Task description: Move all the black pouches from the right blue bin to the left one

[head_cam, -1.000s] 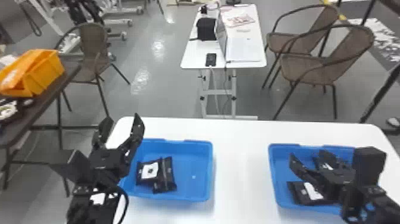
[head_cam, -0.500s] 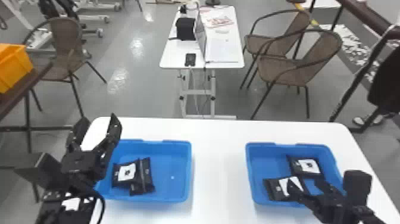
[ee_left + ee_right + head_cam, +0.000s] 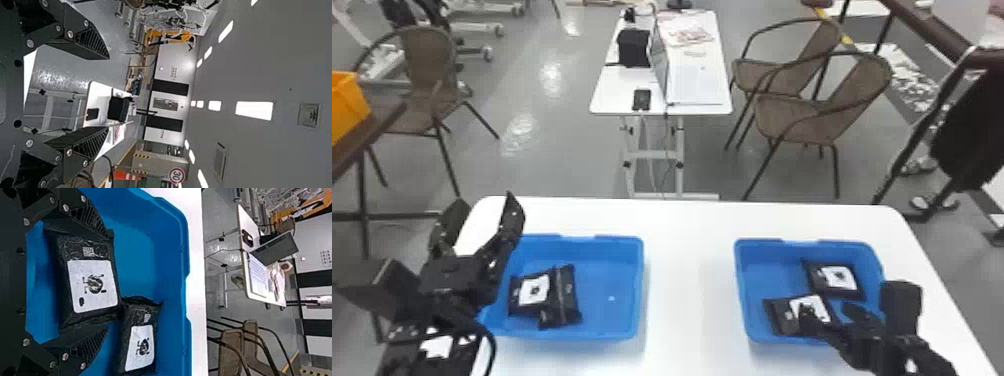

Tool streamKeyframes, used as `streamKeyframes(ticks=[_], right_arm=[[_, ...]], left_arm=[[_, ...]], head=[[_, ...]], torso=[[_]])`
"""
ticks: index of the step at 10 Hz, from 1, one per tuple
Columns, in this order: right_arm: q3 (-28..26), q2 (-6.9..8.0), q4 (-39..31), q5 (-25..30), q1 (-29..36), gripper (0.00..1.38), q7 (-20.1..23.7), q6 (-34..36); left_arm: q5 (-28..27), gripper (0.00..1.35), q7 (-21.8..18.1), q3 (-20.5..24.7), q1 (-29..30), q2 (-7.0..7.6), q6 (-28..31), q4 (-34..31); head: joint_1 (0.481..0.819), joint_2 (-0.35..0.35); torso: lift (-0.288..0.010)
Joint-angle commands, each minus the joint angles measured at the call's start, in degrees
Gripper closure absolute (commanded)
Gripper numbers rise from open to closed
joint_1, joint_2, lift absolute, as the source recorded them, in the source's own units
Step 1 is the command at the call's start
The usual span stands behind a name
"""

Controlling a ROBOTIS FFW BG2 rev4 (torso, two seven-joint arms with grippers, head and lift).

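Note:
My left gripper [image 3: 486, 204] stands open beside the left blue bin [image 3: 612, 333], above table height; the left wrist view shows the same gripper [image 3: 108, 93] with nothing between its fingers. Two black pouches lie in that bin, one white-labelled [image 3: 534, 292] and a darker one [image 3: 564, 300] against it. Inside the right blue bin [image 3: 757, 243], my right gripper [image 3: 829, 315] is over the nearer pouch [image 3: 784, 315]. In the right wrist view, the open gripper [image 3: 109, 282] has one finger at either side of this pouch [image 3: 92, 286]; the farther pouch [image 3: 141, 340] lies beside it.
Between the bins runs a strip of white table [image 3: 689, 280]. Behind, on the floor, stand a small white table [image 3: 702, 90] with a laptop and several brown chairs [image 3: 797, 120]. An orange bin [image 3: 347, 107] rests on a dark table at the far left.
The head view has turned to the right. My right gripper has come down into the right bin, onto the nearer pouch. The left gripper stays open beside the left bin.

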Motion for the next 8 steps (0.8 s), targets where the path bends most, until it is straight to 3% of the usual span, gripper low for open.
streamKeyframes(ticks=[1,7,8], right_arm=[[0.4,0.00,3.4,2.5,-3.0,0.24,0.9,0.5],[2.1,-0.09,10.8,8.1,-9.6,0.25,4.1,6.6],[2.2,0.09,11.1,8.1,-9.9,0.35,4.2,8.1]], left_arm=[[0.1,0.43,0.0,0.0,0.0,-0.15,-0.1,0.0],[0.5,0.43,0.0,-0.4,-0.1,-0.15,0.1,0.0],[0.5,0.43,0.0,-0.5,-0.1,-0.15,0.2,0.0]], head=[[0.695,0.004],[0.695,0.023],[0.695,0.026]], torso=[[0.010],[0.010],[0.010]])
